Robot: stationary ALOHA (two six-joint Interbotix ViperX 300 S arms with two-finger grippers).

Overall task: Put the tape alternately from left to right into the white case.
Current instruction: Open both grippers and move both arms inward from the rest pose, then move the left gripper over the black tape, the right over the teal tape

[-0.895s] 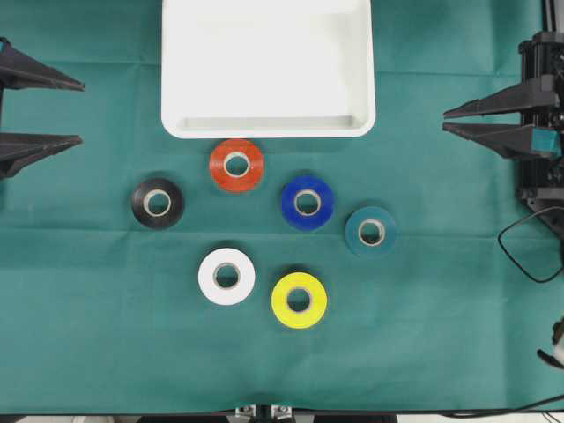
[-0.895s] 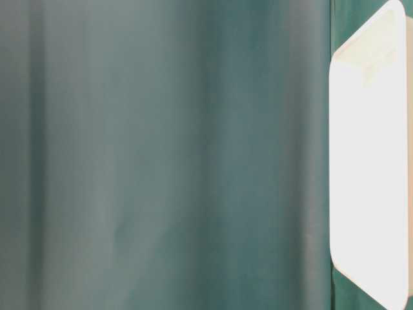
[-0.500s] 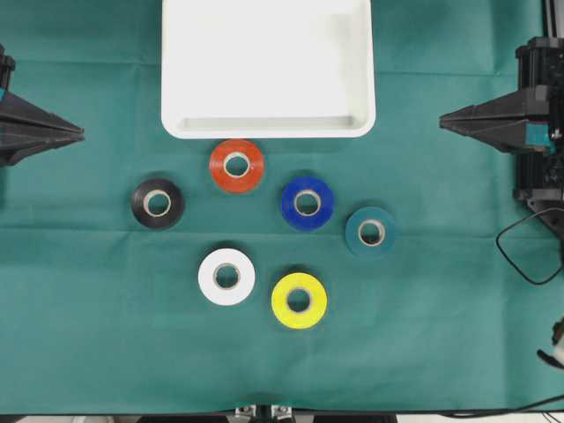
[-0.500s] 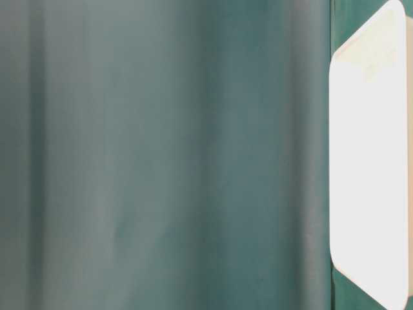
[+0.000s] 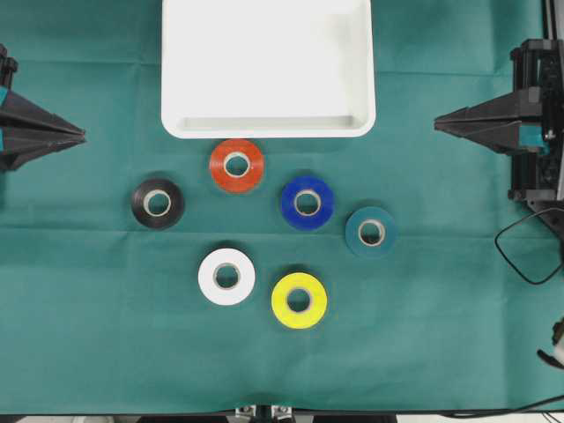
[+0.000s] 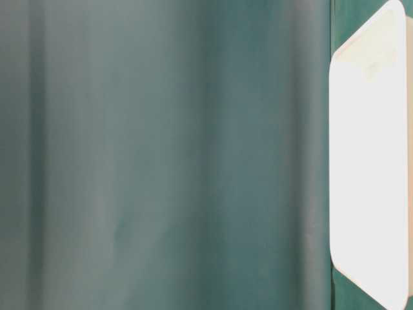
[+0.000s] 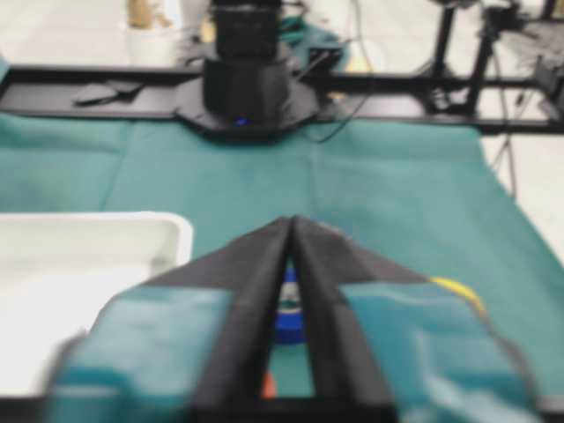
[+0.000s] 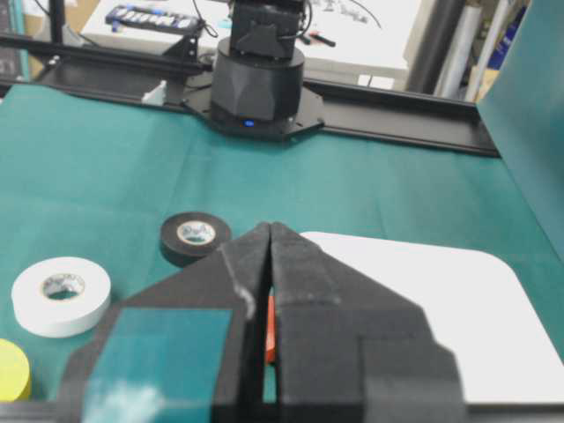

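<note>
Black tape roll [image 5: 158, 204] lies flat at centre-left, to the lower right of the left end effector [image 5: 82, 135], which sits at the left edge with its tips together and empty; the right end effector [image 5: 438, 123], likewise together, is far off. White case [image 5: 268, 125] sits top centre, above the rolls
</note>
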